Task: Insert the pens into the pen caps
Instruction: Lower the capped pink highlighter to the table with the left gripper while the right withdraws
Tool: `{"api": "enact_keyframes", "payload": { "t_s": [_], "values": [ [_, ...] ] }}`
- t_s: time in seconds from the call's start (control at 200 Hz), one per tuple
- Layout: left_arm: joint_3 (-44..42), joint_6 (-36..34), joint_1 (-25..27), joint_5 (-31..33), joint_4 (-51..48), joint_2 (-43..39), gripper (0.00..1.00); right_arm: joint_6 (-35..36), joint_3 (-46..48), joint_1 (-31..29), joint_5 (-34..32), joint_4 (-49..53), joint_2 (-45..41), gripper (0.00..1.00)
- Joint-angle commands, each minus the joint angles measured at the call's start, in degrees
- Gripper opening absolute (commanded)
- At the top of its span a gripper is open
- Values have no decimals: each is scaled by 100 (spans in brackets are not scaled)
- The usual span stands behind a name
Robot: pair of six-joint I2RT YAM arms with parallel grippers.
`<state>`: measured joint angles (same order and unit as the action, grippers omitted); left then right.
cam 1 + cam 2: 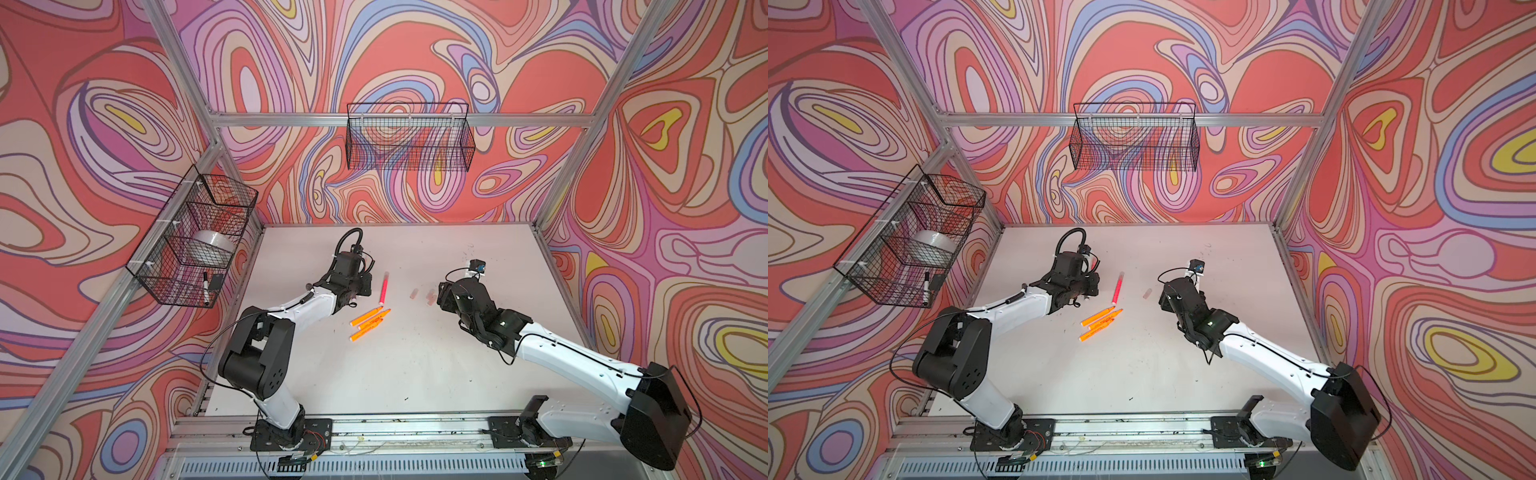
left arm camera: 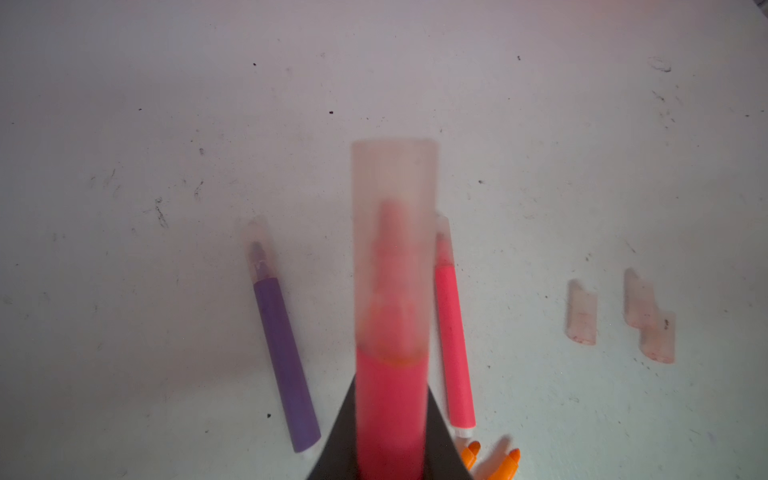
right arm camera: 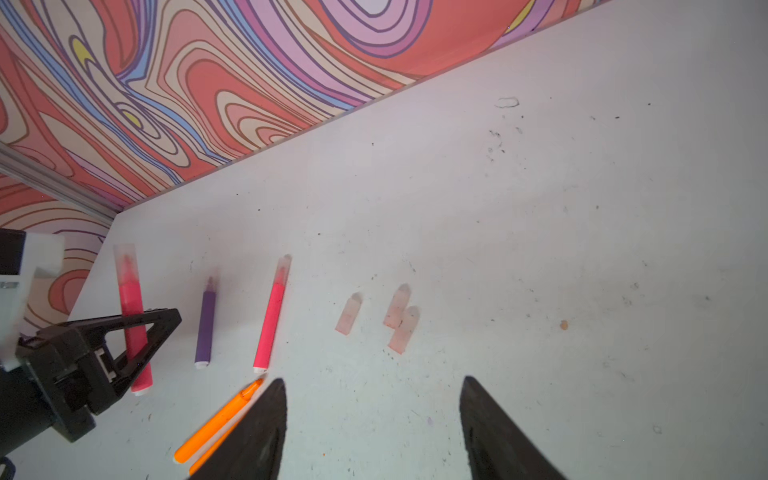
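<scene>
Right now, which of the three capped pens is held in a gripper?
The pink-red pen in the left gripper; the second pink-red pen and the purple pen lie on the table.

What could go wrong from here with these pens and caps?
Two loose pen caps lie touching, so the open right gripper may knock one while taking the other. The three orange pens lie bunched; gripping one could drag its neighbours. The pink pen held by the left gripper may not be fully capped; the views cannot settle that.
</scene>
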<state>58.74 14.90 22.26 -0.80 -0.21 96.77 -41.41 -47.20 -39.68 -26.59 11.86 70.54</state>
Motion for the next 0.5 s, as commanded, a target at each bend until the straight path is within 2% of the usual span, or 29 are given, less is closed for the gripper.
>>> {"api": "enact_keyframes", "payload": {
  "t_s": [0.0,0.265,0.496],
  "values": [
    [406,153,-40,144,-719,342,0,44,74,194,335,-64,84,68],
    [1128,229,-45,-35,-1322,1212,0,-10,64,234,513,-187,354,68],
    [1365,277,-39,-160,-1586,1612,11,-20,112,240,538,-263,372,68]
  ]
}}
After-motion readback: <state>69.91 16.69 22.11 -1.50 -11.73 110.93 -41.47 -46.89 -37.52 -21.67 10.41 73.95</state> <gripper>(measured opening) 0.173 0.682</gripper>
